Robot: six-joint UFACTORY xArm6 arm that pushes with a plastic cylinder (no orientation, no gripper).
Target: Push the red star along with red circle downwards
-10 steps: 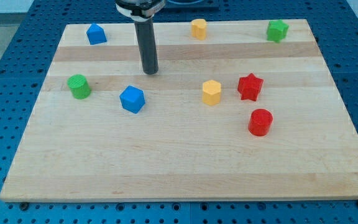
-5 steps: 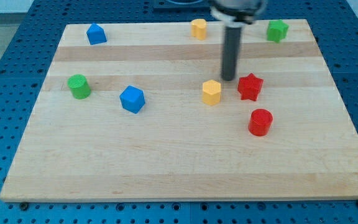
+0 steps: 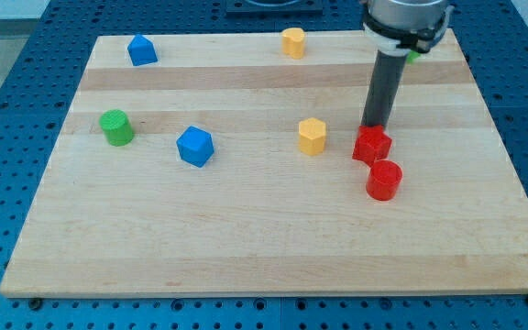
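Observation:
The red star [image 3: 372, 146] lies right of the board's middle, touching or nearly touching the red circle [image 3: 384, 180] just below it and slightly right. My tip [image 3: 374, 126] stands at the star's top edge, touching it. The dark rod rises from there toward the view's top.
A yellow block [image 3: 312, 136] sits left of the star. A blue block [image 3: 195, 146] and a green circle [image 3: 115, 126] lie further left. Another blue block [image 3: 141, 49] and a yellow block [image 3: 292, 42] sit near the top edge. A green block [image 3: 414, 55] is mostly hidden behind the arm.
My tip moved right across the board from above the blue block to the star's top. The red star has shifted down against the red circle.

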